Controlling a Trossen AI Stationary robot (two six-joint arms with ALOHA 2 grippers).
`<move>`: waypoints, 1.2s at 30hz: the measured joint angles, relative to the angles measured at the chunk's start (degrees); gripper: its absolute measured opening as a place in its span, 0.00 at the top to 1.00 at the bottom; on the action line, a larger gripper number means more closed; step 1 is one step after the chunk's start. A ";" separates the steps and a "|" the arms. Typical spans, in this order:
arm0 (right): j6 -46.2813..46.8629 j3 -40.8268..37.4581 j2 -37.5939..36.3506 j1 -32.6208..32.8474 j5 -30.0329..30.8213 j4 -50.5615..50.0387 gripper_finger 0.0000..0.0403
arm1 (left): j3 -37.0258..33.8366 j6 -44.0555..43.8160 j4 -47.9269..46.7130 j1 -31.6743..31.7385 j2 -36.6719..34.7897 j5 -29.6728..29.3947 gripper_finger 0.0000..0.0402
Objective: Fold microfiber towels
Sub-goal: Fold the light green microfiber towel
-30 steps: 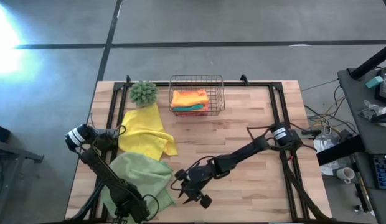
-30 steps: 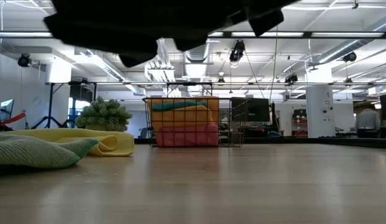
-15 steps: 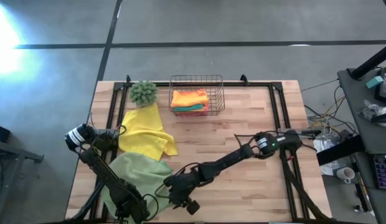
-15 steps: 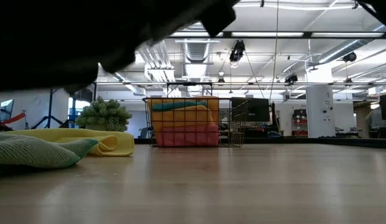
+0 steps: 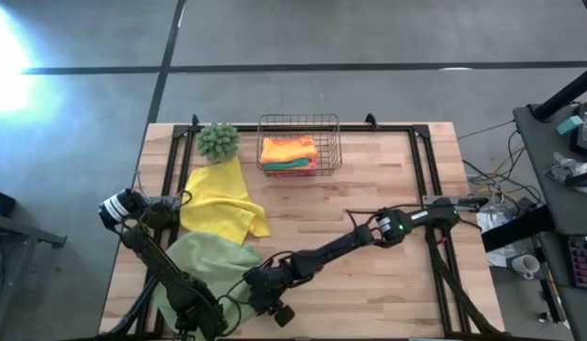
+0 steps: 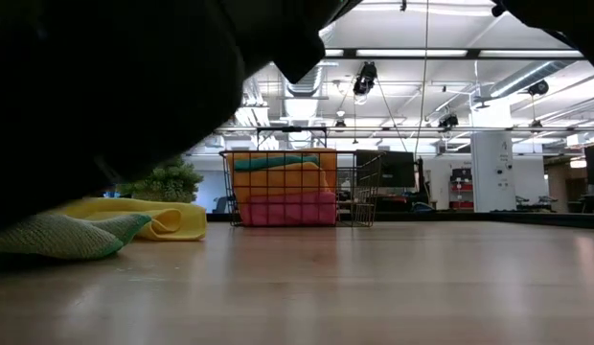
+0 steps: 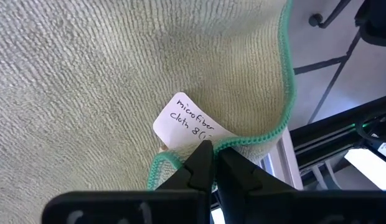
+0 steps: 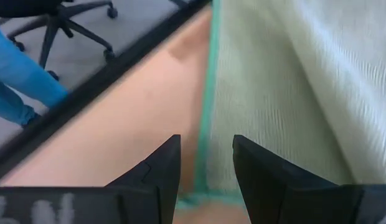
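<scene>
Towel (image 5: 210, 267), sage green, is lying at the desk's (image 5: 388, 237) near-left corner. We are seeing the right end effector (image 8: 202, 168), fingers parted, straddling its teal edge; the left end effector (image 7: 211, 163) is pinching a corner.

Overhead view straight down, low view level across the table (image 6: 374, 287), both sharing the basket (image 5: 299, 142).

Soft cloth on pale wood, wire and matt black plastic

The sage green towel (image 7: 106, 81) is nubbly, ribbed microfiber with a stitched teal hem and a smooth paper tag (image 7: 190, 121) (handwritten in ink); the yellow towel (image 5: 221, 199) looks equally matt, the table (image 5: 369, 204) is smooth butcher-block wood with a faint sheen, and the basket (image 5: 299, 144) is thin metal wire.
</scene>
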 joint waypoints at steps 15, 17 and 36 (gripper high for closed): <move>3.59 -2.13 -0.24 -1.52 3.02 -4.22 0.73 | -0.02 0.17 0.09 0.30 0.00 -1.75 1.00; 4.36 -2.29 -0.26 -1.73 3.59 -4.57 0.79 | -0.02 0.17 0.10 0.57 0.00 -2.79 1.00; 3.12 1.23 -7.24 -1.82 5.98 -31.73 0.98 | 9.58 -4.49 -2.53 1.42 -0.13 -12.22 1.00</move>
